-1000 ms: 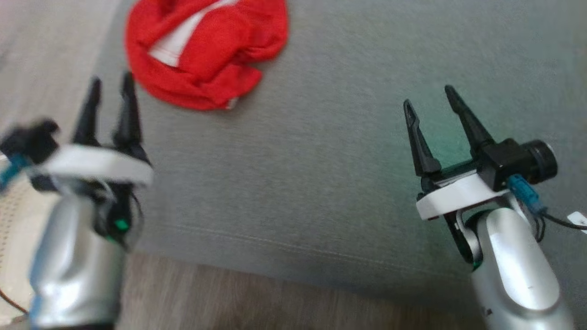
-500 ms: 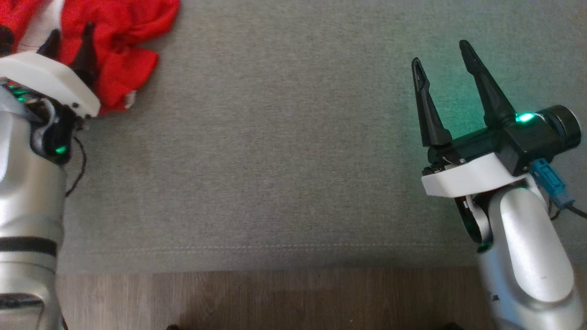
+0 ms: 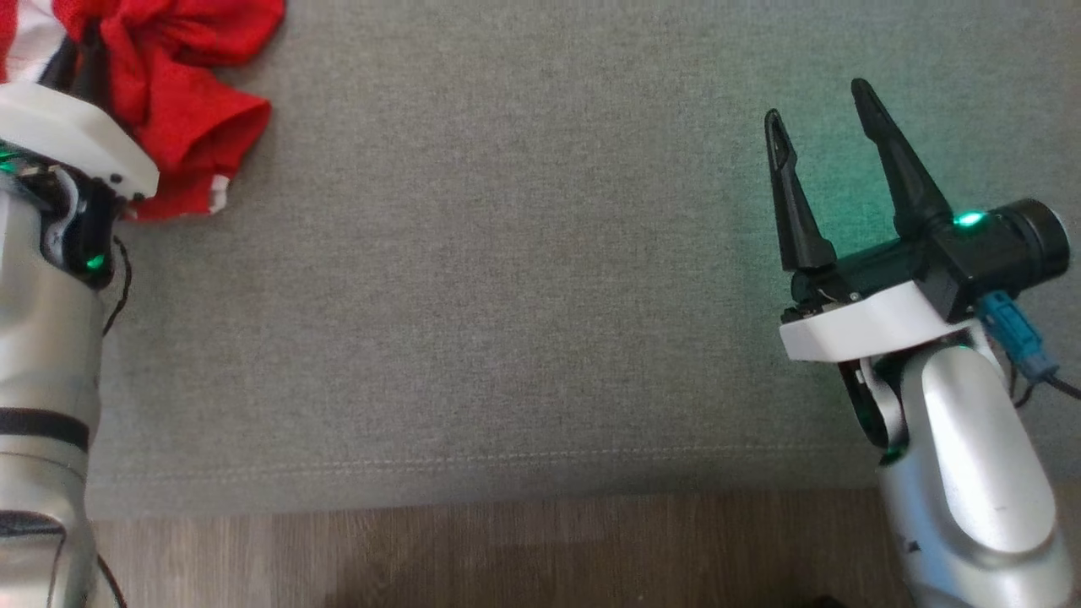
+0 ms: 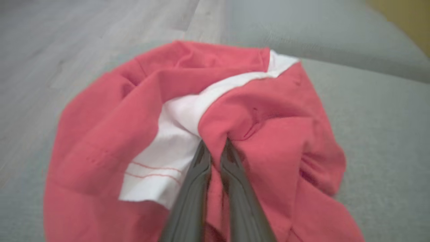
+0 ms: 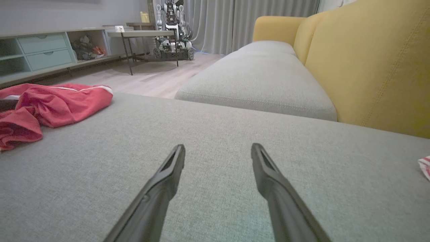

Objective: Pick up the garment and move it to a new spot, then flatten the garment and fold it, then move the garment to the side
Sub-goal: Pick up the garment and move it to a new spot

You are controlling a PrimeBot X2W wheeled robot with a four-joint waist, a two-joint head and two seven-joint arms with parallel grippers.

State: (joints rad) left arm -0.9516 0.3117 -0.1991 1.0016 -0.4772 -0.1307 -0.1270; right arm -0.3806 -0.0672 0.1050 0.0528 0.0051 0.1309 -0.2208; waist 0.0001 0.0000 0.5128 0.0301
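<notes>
Two hands: left hand (image 4: 215, 144) is clamping a red garment (image 4: 111, 117) fold to lift it; right hand (image 3: 817, 103) is hovering, fingers spread.

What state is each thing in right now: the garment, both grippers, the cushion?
red-and-white fabric garment: crumpled, unfolded, lying on the cushion.
left gripper: shut on a fold of the garment.
right gripper: open, empty, apart from the garment.
grey fabric sofa cushion: flat, bearing the garment.
</notes>
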